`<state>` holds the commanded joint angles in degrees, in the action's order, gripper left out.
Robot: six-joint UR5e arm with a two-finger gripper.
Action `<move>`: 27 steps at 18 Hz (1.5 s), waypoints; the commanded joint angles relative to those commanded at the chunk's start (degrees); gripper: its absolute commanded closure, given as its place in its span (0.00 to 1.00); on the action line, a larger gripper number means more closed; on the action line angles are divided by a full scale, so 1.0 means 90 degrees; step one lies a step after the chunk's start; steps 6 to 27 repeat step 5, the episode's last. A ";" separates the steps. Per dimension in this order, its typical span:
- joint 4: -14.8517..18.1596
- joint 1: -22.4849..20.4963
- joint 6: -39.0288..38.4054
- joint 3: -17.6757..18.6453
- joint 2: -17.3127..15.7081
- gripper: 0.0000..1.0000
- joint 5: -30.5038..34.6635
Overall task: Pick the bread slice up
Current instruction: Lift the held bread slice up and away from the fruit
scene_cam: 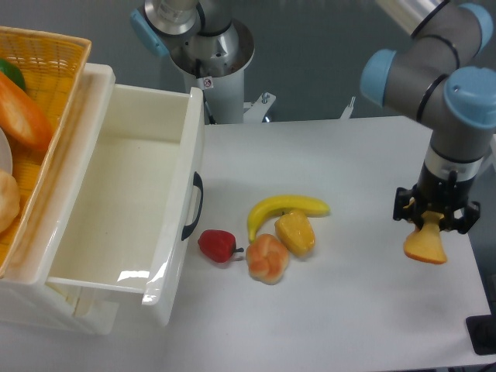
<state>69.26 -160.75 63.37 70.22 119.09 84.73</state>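
The bread slice is a flat yellow-orange piece with a darker orange rim. It hangs tilted from my gripper at the right side of the table, lifted well above the surface. The gripper points down and its fingers are shut on the slice's upper edge. The black gripper body hides the top part of the slice.
A yellow banana, a small yellow lumpy piece, a round orange-pink bun and a red toy fruit lie mid-table. A white open bin stands at left, with a yellow basket of toy food to the left of it.
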 joint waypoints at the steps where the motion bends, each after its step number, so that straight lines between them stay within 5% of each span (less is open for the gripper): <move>1: 0.0029 -0.0029 -0.0010 0.0000 -0.0039 1.00 0.0000; 27: 0.0108 -0.0029 -0.0029 0.0010 -0.0069 1.00 0.0029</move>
